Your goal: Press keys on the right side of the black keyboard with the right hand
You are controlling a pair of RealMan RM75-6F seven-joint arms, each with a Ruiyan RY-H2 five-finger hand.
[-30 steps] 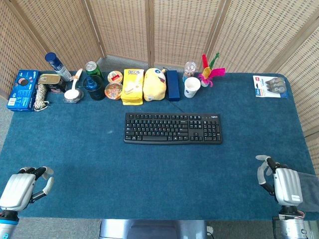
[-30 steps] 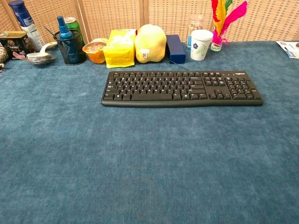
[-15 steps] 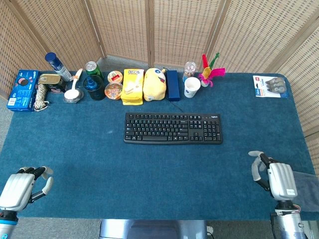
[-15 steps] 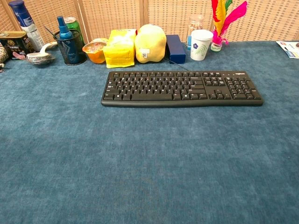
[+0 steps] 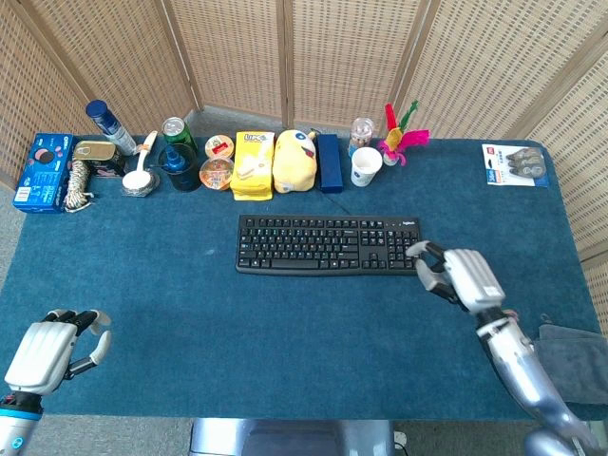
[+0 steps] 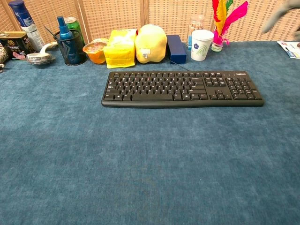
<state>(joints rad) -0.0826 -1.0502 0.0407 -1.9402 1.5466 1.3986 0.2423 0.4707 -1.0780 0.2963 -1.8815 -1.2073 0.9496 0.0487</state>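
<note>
The black keyboard (image 5: 330,245) lies across the middle of the blue table, also in the chest view (image 6: 183,88). My right hand (image 5: 458,276) is just off the keyboard's right end, fingers apart and slightly curled toward the number pad, holding nothing. Its fingertips (image 5: 419,251) come up to the keyboard's right edge but are well above it, not touching. In the chest view the right hand (image 6: 281,18) is only a grey blur at the top right, above the table. My left hand (image 5: 49,349) hovers near the front left edge, fingers apart and empty.
A row of items lines the back edge: blue box (image 5: 40,170), spray can (image 5: 109,125), pen cup (image 5: 179,167), yellow pack (image 5: 253,163), yellow plush (image 5: 295,160), paper cup (image 5: 366,166), feathers (image 5: 403,133). A battery pack (image 5: 516,164) lies far right; a grey cloth (image 5: 575,356) front right.
My right hand has moved from the front right edge forward and left, up to the keyboard's right end. The left hand has barely shifted.
</note>
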